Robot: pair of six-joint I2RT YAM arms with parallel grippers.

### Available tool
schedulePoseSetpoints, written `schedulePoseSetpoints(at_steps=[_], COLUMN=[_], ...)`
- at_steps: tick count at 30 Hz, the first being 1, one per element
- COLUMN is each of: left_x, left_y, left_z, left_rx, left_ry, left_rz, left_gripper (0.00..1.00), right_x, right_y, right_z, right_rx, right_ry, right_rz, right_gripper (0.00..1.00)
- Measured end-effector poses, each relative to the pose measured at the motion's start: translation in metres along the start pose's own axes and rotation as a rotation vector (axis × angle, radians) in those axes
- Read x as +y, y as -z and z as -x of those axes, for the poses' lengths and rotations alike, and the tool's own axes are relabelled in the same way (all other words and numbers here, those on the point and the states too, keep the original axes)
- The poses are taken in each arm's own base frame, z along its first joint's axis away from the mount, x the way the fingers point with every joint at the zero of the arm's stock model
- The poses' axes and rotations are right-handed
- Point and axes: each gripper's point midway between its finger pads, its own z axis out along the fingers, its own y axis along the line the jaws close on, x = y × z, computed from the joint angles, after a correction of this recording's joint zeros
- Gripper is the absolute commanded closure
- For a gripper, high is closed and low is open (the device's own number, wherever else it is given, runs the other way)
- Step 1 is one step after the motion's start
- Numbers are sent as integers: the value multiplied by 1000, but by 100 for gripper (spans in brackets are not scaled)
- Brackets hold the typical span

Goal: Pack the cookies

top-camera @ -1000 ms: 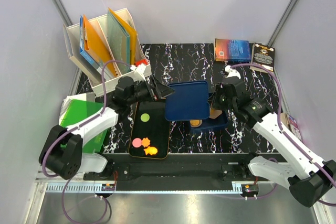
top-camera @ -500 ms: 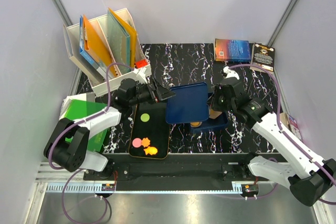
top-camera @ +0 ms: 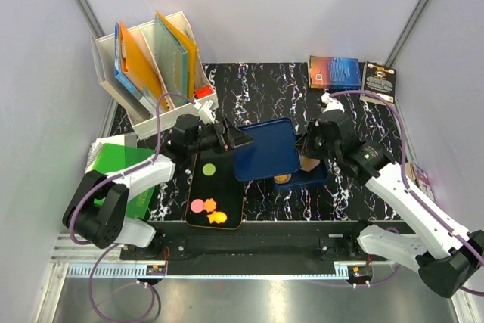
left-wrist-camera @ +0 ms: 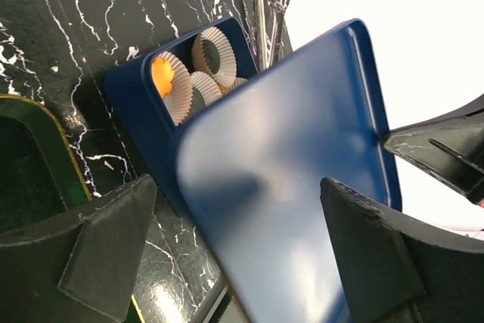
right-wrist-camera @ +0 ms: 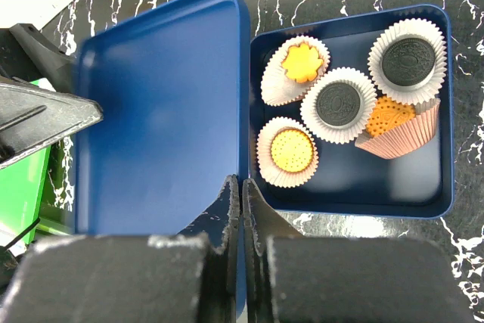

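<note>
The blue tin (right-wrist-camera: pixel 348 187) holds cookies in paper liners: an orange flower one (right-wrist-camera: pixel 302 62), two dark ones (right-wrist-camera: pixel 338 104), a yellow round one (right-wrist-camera: pixel 292 149). Its blue lid (top-camera: pixel 265 149) hangs tilted left of the tin and partly over it. My right gripper (right-wrist-camera: pixel 242 183) is shut on the lid's near right edge. My left gripper (left-wrist-camera: pixel 238 255) is open, one finger either side of the lid's (left-wrist-camera: pixel 287 156) left end, not pressing it. On the black tray (top-camera: pixel 227 187) lie a green cookie (top-camera: pixel 209 169), a pink one (top-camera: pixel 197 205) and two orange ones (top-camera: pixel 217 217).
A white file rack (top-camera: pixel 155 73) with folders stands at the back left. A green folder (top-camera: pixel 117 168) lies left of the tray. Two books (top-camera: pixel 352 73) lie at the back right. Grey walls close in both sides.
The lid is still almost where it was, held by the right gripper. My left gripper has come down a little so its open fingers straddle the lid's end.
</note>
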Motion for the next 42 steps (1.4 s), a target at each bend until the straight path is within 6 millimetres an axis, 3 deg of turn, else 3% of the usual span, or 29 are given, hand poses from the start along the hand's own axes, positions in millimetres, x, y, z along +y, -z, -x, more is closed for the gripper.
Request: schedulePoseSetpoints(at_steps=[3, 5, 13, 14, 16, 19, 21, 25, 29, 32, 36, 39, 42], left_x=[1, -5, -36, -39, -49, -54, -53, -52, -48, -55, -81, -95, -108], left_y=[0, 0, 4, 5, 7, 8, 8, 9, 14, 18, 25, 32, 38], left_z=[0, 3, 7, 8, 10, 11, 10, 8, 2, 13, 52, 84, 92], left_rx=[2, -10, -26, -28, -33, -35, -32, -24, 2, -10, -101, -211, -294], left_ry=[2, 2, 1, 1, -6, -16, -11, -19, -42, -106, -261, -402, -572], left_rz=[3, -23, -171, -188, -227, -254, -251, -248, -203, -152, -70, 67, 212], left_gripper=[14, 34, 79, 90, 99, 100, 100, 100, 100, 100, 100, 100, 100], right_x=[1, 2, 9, 8, 5, 3, 3, 5, 10, 15, 20, 19, 20], right_y=[0, 0, -1, -1, -4, -6, -6, -5, 8, 28, 56, 59, 47], right_z=[-1, 0, 1, 0, -5, -8, -8, -7, 6, 24, 46, 49, 45], right_rx=[4, 3, 2, 6, 20, 33, 32, 24, -18, -84, -183, -194, -162], right_ry=[0, -1, -7, -6, -3, -1, -1, -7, -8, -15, -36, -49, -59], right_rz=[7, 10, 42, 39, 30, 21, 22, 27, 47, 66, 96, 91, 73], right_gripper=[100, 100, 100, 100, 100, 100, 93, 41, 22, 21, 21, 21, 21])
